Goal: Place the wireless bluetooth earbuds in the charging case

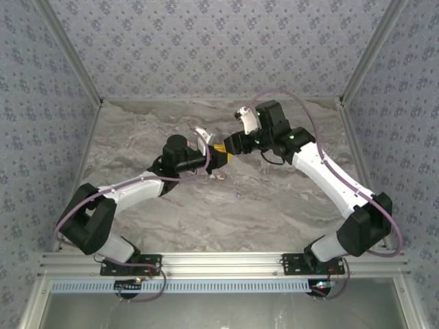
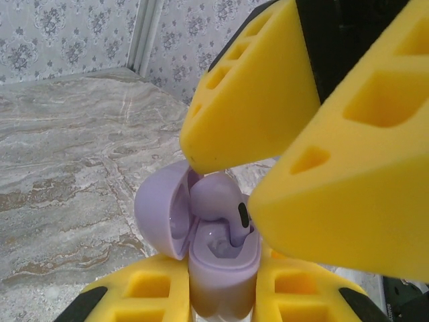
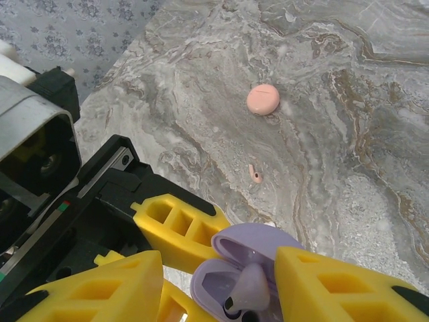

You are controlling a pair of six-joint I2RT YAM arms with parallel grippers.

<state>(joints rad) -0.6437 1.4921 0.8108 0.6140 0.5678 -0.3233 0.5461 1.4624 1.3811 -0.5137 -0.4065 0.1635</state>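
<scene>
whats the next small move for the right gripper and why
Probably draw the right gripper back and away: its jaws stand wider than the purple earbud, which rests stem-down in the open purple case that the left gripper clamps. Whether it is fully seated I cannot tell.

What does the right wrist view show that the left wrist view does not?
Right wrist: a pink round case and a small pink earbud lying on the table. Left wrist: the metal corner post of the walls. Both: the open purple case held by the left gripper, a lilac earbud sitting in it, and the right gripper open around it.
</scene>
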